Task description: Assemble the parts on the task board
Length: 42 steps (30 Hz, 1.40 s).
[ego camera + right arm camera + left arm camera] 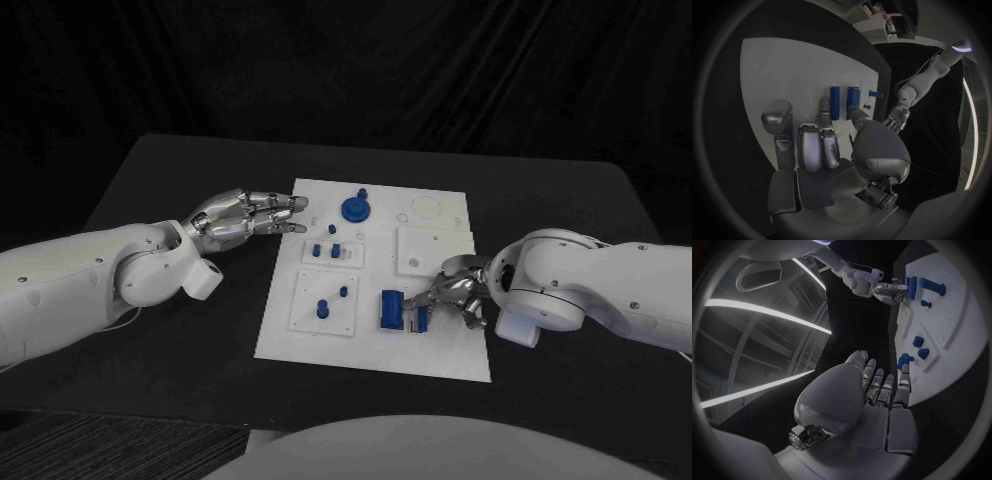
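The white task board [433, 350] lies in the middle of the black table. My left hand [248, 215] [879, 405] hovers at the board's far left edge, fingers stretched out side by side and holding nothing. A blue round part [356, 208] [904, 360] stands just beyond its fingertips. My right hand [447, 295] [823, 150] bends down over the board's near right part. Two blue bars [391, 308] [835, 102] lie flat there, side by side. The thumb [856, 114] touches the nearer bar, and nothing is lifted.
Small blue pieces [329, 250] stand in a recess mid-board, and more blue pegs [323, 305] in the near left recess. An empty square recess [428, 245] and a round outline [428, 208] lie at the far right. Bare black table [173, 180] surrounds the board.
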{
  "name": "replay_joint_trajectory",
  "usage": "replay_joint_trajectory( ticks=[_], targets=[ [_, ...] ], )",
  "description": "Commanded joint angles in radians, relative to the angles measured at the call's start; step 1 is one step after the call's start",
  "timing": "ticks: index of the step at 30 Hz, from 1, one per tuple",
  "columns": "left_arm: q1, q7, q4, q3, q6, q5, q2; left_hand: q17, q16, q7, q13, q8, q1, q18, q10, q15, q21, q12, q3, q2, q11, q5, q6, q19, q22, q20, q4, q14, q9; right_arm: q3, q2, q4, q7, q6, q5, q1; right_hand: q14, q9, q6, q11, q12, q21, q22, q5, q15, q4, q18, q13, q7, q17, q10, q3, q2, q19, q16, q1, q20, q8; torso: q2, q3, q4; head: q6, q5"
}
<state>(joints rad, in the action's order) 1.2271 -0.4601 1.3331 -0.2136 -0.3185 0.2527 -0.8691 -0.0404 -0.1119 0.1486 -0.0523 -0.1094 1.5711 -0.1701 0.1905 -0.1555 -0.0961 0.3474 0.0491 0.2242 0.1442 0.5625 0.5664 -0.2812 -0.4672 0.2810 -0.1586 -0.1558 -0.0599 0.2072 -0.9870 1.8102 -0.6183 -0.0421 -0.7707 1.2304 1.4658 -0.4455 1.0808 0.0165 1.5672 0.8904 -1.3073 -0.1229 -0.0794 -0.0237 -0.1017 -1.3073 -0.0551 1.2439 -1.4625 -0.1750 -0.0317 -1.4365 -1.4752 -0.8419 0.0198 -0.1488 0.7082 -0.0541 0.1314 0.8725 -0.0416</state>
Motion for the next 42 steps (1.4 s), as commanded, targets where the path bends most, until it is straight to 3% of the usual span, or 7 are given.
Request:
replay_joint_trajectory(
  ticks=[1, 9, 16, 23, 33, 39, 42],
  targets=[
    [-0.002, -0.006, 0.000, 0.001, -0.016, -0.005, 0.002, 0.001, -0.005, 0.001, 0.000, 0.000, 0.000, -0.011, 0.002, -0.006, -0.004, 0.000, -0.011, -0.006, 0.005, 0.006, -0.004, 0.000, 0.002, 0.000, 0.001, 0.000, 0.001, 0.001, 0.001, 0.002, -0.017, 0.021, -0.005, -0.004, 0.053, -0.006, 0.013, 0.008, 0.004, -0.006, -0.097, 0.004, -0.009, -0.006, -0.016, -0.264, 0.003, 0.001, -0.108, 0.008, 0.007, -0.004, 0.006, 0.002, 0.002, -0.009, 0.000, -0.0001, 0.0000, 0.000, 0.001],
    [-0.002, -0.002, -0.001, 0.001, -0.018, -0.005, 0.003, 0.001, -0.005, 0.001, 0.000, 0.000, 0.000, -0.011, 0.002, -0.006, -0.004, 0.000, -0.011, -0.006, 0.005, 0.006, -0.004, 0.000, 0.002, 0.000, 0.001, 0.000, 0.001, 0.001, 0.001, 0.003, -0.017, 0.019, -0.005, -0.004, 0.053, -0.052, 0.052, 0.025, 0.004, -0.008, -0.097, -0.004, -0.023, -0.016, -0.016, -0.264, 0.023, 0.002, -0.108, 0.033, 0.017, -0.005, 0.005, -0.020, -0.010, -0.060, 0.000, -0.0001, -0.0002, 0.000, 0.002],
    [-0.002, 0.002, -0.002, 0.001, -0.021, -0.005, 0.004, 0.001, -0.005, 0.001, 0.000, 0.000, 0.000, -0.011, 0.002, -0.006, -0.004, 0.000, -0.011, -0.006, 0.005, 0.006, -0.004, 0.000, 0.002, 0.000, 0.001, 0.000, 0.001, 0.001, 0.000, 0.003, -0.016, 0.014, -0.005, -0.004, 0.053, -0.078, 0.050, 0.029, 0.004, -0.008, -0.098, -0.005, -0.027, -0.020, -0.016, -0.264, 0.028, 0.002, -0.108, 0.042, 0.020, -0.006, 0.005, -0.027, -0.014, -0.079, 0.000, -0.0001, 0.0001, 0.000, 0.001],
    [-0.003, 0.007, -0.003, 0.001, -0.021, -0.005, 0.004, 0.001, -0.004, 0.001, 0.000, 0.000, -0.001, -0.011, 0.001, -0.006, -0.004, -0.001, -0.012, -0.006, 0.006, 0.006, -0.006, 0.001, 0.004, 0.000, 0.001, 0.001, 0.001, 0.001, -0.003, 0.006, -0.013, 0.003, -0.005, -0.004, 0.054, -0.126, 0.038, 0.033, 0.004, -0.008, -0.098, -0.007, -0.030, -0.027, -0.016, -0.264, 0.032, 0.005, -0.108, 0.058, 0.024, -0.007, 0.004, -0.036, -0.017, -0.111, 0.000, 0.0001, -0.0001, 0.000, 0.003],
    [-0.003, 0.010, -0.002, 0.001, -0.020, -0.005, 0.001, 0.001, -0.004, 0.002, 0.000, 0.000, -0.001, -0.011, 0.001, -0.006, -0.004, -0.001, -0.014, -0.006, 0.006, 0.006, -0.005, 0.000, 0.003, 0.000, 0.002, 0.000, 0.001, 0.001, -0.031, 0.025, -0.010, -0.010, -0.005, -0.002, 0.055, -0.155, 0.026, 0.035, 0.004, -0.006, -0.100, -0.006, -0.032, -0.038, -0.015, -0.264, 0.034, 0.010, -0.108, 0.069, 0.029, -0.008, 0.002, -0.034, -0.019, -0.127, 0.000, -0.0001, 0.0000, 0.000, 0.008],
    [-0.003, 0.009, -0.002, 0.001, -0.015, -0.005, -0.001, 0.001, -0.005, 0.002, 0.000, 0.000, -0.002, -0.011, 0.002, -0.006, -0.005, 0.001, -0.015, -0.006, 0.006, 0.006, -0.003, -0.001, 0.001, 0.000, 0.002, -0.001, 0.001, 0.001, -0.081, 0.056, 0.013, -0.009, -0.005, 0.030, 0.056, -0.196, 0.012, 0.037, 0.004, -0.002, -0.102, -0.011, -0.033, -0.081, -0.014, -0.264, 0.036, 0.018, -0.108, 0.087, 0.058, -0.011, -0.001, -0.004, -0.020, -0.150, 0.000, 0.0002, 0.0002, 0.000, 0.008],
    [-0.003, 0.008, -0.002, 0.001, -0.012, -0.005, -0.002, 0.001, -0.006, 0.002, 0.000, 0.000, -0.002, -0.011, 0.003, -0.006, -0.005, 0.001, -0.015, -0.006, 0.006, 0.006, -0.002, -0.001, 0.000, 0.000, 0.003, -0.001, 0.000, 0.001, -0.108, 0.072, 0.041, -0.013, -0.005, 0.055, 0.058, -0.216, 0.021, 0.042, 0.004, 0.005, -0.105, -0.046, -0.037, -0.079, -0.014, -0.264, 0.042, 0.025, -0.108, 0.081, 0.072, -0.013, -0.004, -0.018, -0.023, -0.167, 0.000, 0.0006, 0.0004, 0.000, 0.010]
  ],
)
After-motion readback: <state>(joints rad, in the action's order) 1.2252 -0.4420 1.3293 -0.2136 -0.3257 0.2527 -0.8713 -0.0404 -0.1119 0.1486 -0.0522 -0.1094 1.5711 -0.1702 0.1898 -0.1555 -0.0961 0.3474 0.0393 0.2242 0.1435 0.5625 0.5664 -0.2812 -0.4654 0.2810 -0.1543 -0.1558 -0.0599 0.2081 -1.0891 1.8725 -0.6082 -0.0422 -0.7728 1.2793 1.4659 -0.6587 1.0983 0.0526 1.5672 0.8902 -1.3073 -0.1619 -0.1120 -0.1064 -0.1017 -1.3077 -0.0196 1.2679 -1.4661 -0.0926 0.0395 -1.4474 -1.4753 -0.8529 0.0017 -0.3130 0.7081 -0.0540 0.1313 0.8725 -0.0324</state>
